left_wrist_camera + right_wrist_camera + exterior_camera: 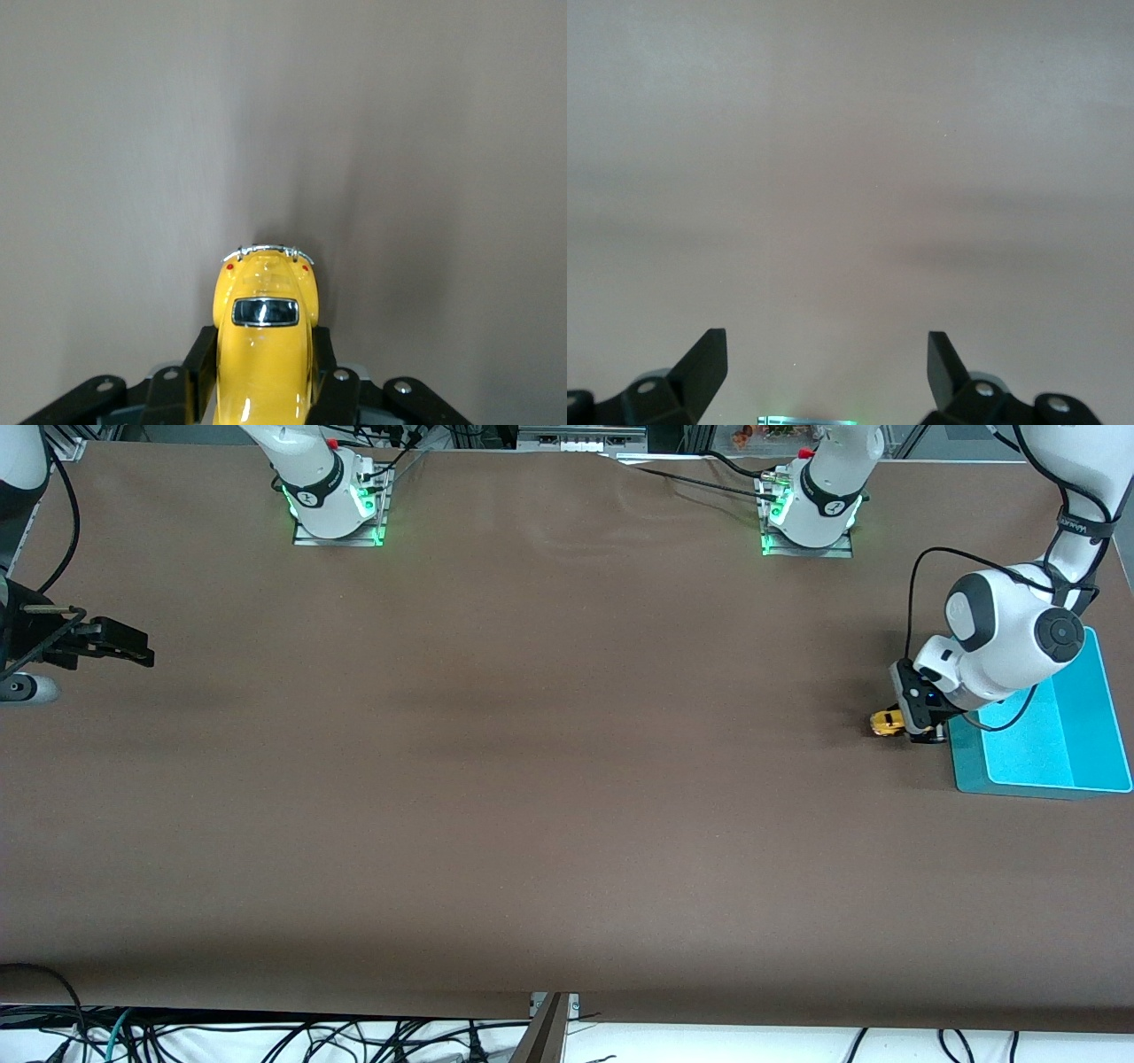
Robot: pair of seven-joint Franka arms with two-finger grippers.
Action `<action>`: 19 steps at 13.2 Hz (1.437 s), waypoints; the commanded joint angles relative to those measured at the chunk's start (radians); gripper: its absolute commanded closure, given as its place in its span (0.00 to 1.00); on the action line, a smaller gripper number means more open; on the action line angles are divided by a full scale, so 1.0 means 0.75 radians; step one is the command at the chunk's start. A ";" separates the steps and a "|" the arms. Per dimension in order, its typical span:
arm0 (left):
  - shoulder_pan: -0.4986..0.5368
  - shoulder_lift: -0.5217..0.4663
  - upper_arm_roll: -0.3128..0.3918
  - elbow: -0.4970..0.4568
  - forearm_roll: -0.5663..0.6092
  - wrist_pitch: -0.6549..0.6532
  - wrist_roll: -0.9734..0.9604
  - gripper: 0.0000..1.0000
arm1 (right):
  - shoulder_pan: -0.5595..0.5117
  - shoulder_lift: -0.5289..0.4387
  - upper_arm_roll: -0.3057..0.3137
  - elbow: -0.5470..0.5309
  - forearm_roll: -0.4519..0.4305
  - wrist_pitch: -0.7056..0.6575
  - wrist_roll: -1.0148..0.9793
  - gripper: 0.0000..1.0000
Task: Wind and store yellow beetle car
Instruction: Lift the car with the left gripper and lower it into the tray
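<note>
Brown tabletop (532, 824) fills most of the front view, bare along its nearest edge. Toward the left arm's end, the left pincer (912, 722) pinches the yellow beetle car (885, 723) by its sides, a little above the surface, just beside a turquoise tray (1094, 717) at that end's edge, probably where the car gets stored. Gripping the flanks suits lifting it over to the tray. The right pincer (120, 645) waits spread wide over the right arm's end. Small lettering on the left arm's black band is possibly a brand; I cannot read it.
</note>
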 commanded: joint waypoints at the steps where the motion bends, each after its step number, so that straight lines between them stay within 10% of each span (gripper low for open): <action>1: 0.007 -0.038 -0.078 0.152 -0.039 -0.237 0.005 0.92 | -0.004 0.005 -0.006 0.016 0.017 -0.002 0.003 0.00; 9: 0.183 -0.017 -0.064 0.567 0.155 -0.893 0.145 0.91 | -0.002 0.005 -0.010 0.016 0.019 0.000 0.005 0.00; 19: 0.641 0.318 -0.040 0.508 0.350 -0.398 0.598 0.91 | -0.002 0.005 -0.008 0.016 0.019 0.000 0.007 0.00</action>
